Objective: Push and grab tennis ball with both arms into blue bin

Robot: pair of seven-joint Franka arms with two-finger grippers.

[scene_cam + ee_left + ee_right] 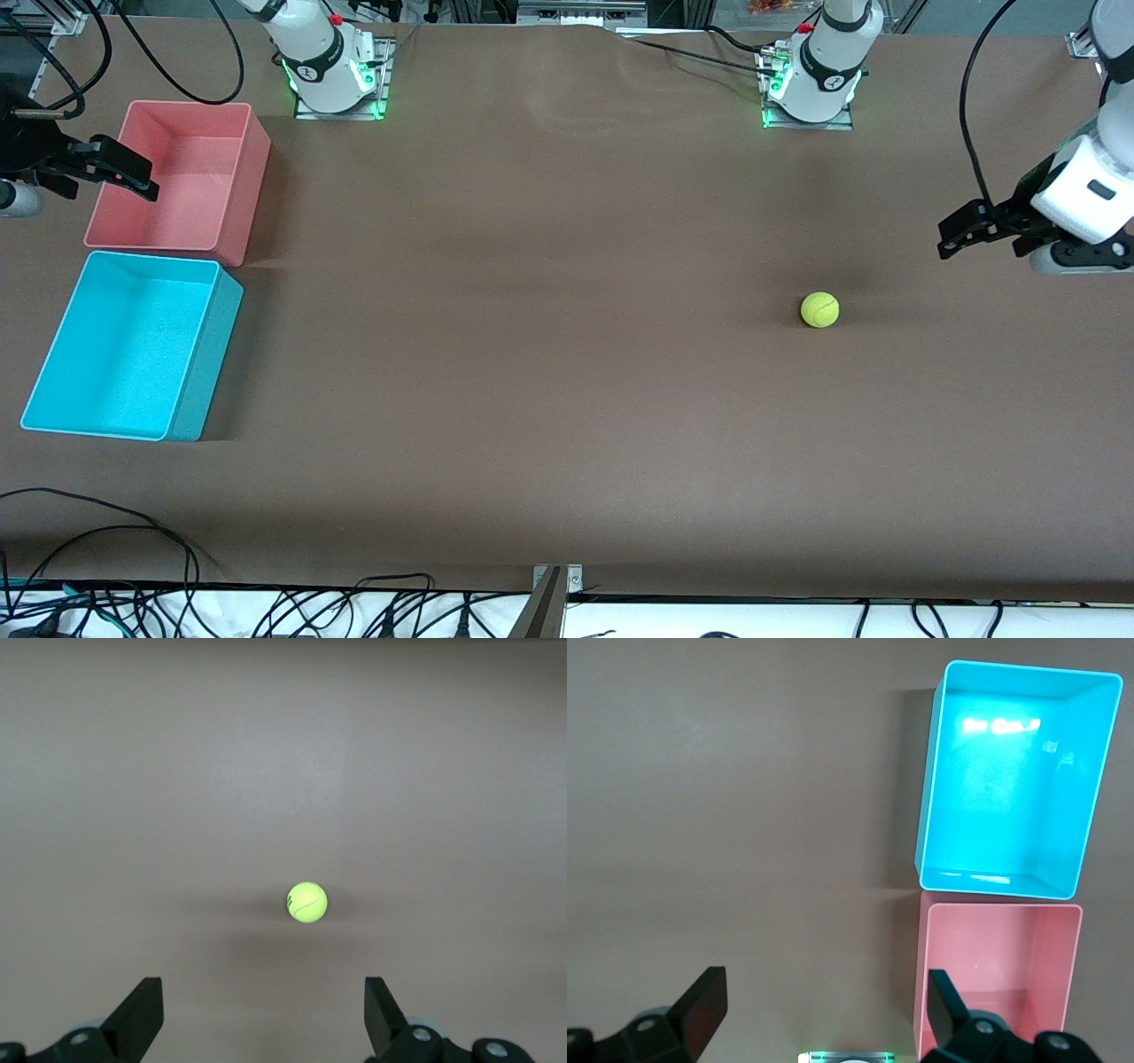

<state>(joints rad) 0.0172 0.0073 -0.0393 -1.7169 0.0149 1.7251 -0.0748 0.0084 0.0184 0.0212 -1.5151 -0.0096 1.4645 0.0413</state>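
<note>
1. The tennis ball lies alone on the brown worktop toward the left arm's end.
2. The blue bin sits at the right arm's end, touching a pink bin.
3. The left claw hangs near the ball, fingers apart.
4. The right claw hovers over the pink bin, fingers apart.

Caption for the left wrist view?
Open left gripper above the brown table, tennis ball lying ahead of its fingers.

A wide brown tabletop fills the scene under even light. Black cables trail along its white near edge.
</note>
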